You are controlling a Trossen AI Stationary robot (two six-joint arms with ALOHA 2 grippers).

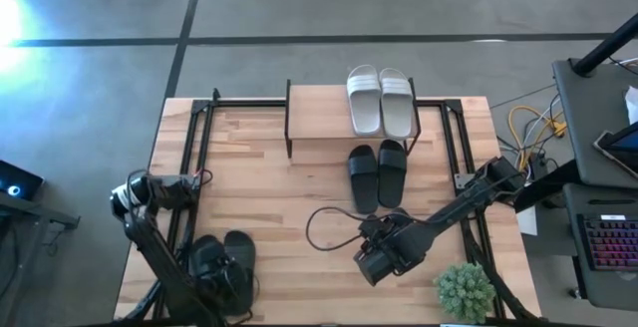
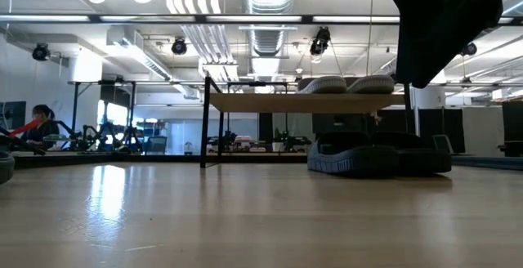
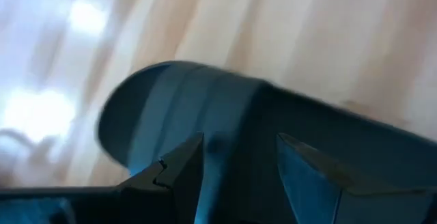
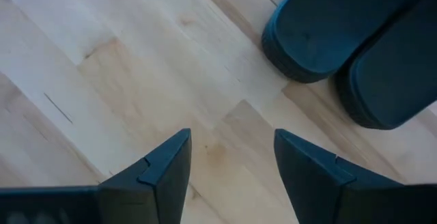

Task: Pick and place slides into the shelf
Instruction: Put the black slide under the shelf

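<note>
High view: near the front edge, the left gripper [image 1: 221, 272] stands over the last black pair [image 1: 227, 259], its jaws partly apart above one slide [image 3: 205, 121]; they do not grip it yet. A loose pinch may drop it on the way. Farther in, the right gripper [image 1: 377, 252] hangs part open and empty over bare table (its cable [image 1: 329, 229] could snag). The second black pair [image 1: 378, 172] lies half under the shelf [image 1: 319, 113]; the white pair [image 1: 381, 101] rests on top.
</note>
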